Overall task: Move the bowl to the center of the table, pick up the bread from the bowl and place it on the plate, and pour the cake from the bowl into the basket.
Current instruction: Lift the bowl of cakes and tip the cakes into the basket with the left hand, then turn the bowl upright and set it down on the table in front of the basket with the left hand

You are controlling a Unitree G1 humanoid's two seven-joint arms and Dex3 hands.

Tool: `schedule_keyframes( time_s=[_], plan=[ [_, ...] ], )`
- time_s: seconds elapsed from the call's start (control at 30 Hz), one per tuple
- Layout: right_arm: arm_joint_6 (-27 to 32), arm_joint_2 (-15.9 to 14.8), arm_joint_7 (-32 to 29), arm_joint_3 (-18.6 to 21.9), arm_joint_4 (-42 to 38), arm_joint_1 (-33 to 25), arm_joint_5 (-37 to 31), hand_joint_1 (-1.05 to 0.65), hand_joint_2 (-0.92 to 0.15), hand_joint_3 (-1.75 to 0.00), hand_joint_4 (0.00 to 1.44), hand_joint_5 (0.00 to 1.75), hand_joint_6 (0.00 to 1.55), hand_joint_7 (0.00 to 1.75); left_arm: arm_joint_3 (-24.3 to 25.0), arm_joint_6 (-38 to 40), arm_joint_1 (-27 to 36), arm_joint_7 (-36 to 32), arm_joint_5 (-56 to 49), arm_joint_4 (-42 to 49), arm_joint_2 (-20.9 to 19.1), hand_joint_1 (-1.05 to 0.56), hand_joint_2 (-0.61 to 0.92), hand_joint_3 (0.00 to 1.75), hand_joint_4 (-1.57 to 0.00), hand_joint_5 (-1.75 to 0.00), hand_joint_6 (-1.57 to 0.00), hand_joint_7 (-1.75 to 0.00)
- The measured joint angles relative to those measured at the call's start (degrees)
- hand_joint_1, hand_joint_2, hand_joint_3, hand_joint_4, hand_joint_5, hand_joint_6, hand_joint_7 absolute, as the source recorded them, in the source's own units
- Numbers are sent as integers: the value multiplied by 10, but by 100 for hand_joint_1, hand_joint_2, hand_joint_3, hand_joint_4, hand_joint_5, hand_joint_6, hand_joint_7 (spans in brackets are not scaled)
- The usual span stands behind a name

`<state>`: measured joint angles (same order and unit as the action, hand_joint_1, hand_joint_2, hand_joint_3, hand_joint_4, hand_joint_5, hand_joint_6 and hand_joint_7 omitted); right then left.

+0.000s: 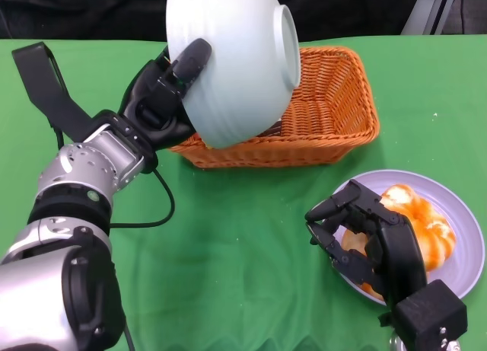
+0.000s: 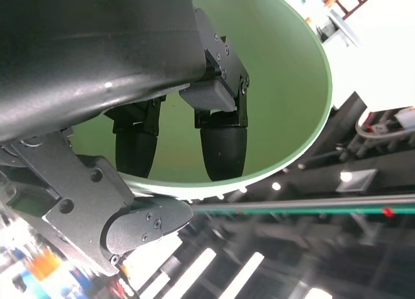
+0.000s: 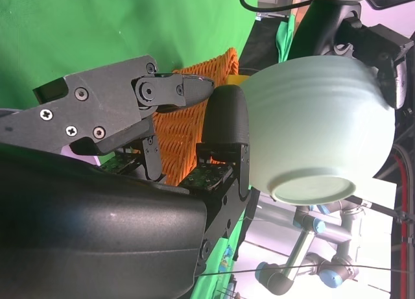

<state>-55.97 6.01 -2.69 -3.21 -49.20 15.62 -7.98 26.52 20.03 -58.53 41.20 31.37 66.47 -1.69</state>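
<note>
1. My left hand (image 1: 163,92) is gripping the pale bowl (image 1: 228,58), tipping it over the wicker basket (image 1: 335,115).
2. My right hand (image 1: 365,240), fingers mostly closed and holding nothing, is hovering at the bread (image 1: 426,221) lying on the plate (image 1: 464,214).

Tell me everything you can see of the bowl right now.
The bowl is pale green, glossy like ceramic, with faint ridges and a round foot ring. The left hand grips its rim, fingers inside, and holds it in the air above the basket, tipped far over, foot up and away. The left wrist view shows its visible inside empty.
</note>
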Motion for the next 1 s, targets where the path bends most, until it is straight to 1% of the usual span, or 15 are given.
schedule_keyframes(
  time_s=[0.07,0.2,0.33,0.37,0.43,0.53,0.67,0.87,1.0],
  plan=[
    [0,0,1,0,0,0,0,-17,-82,-39,66,152,57,130,-15,-28,0,6,-16,-2,0,-12,64,109,-74,-163,-86,-146],
    [0,0,7,0,-1,0,4,-16,-82,-40,64,154,57,130,-37,-76,1,14,-38,-3,0,-11,63,114,-73,-170,-84,-149],
    [0,1,6,0,0,0,3,-17,-82,-41,63,155,57,130,-53,-116,2,34,-52,-5,0,-9,59,120,-72,-171,-84,-146],
    [0,1,5,0,0,0,3,-17,-82,-41,65,156,57,130,-56,-124,2,38,-58,-5,0,-7,56,121,-76,-165,-86,-140],
    [-1,2,5,0,-1,1,3,-16,-81,-41,66,155,57,130,-65,-144,3,45,-68,-5,0,-7,54,121,-78,-161,-88,-136],
    [-4,2,4,-1,-3,1,1,-18,-80,-41,66,154,58,131,-74,-164,3,59,-76,-5,0,-7,53,121,-79,-161,-90,-134],
    [-5,3,2,-1,-4,1,0,-18,-80,-43,66,154,58,131,-77,-169,3,66,-83,-4,0,-7,52,121,-79,-161,-90,-133],
    [-7,4,-6,-2,-7,4,-4,-14,-80,-45,69,153,58,131,-89,-194,3,69,-99,-4,0,-11,52,120,-80,-163,-89,-139],
    [-9,4,-6,-2,-12,6,-4,-14,-81,-46,71,150,59,130,-99,-208,3,70,-111,-4,0,-13,51,123,-79,-165,-84,-148]
  ],
)
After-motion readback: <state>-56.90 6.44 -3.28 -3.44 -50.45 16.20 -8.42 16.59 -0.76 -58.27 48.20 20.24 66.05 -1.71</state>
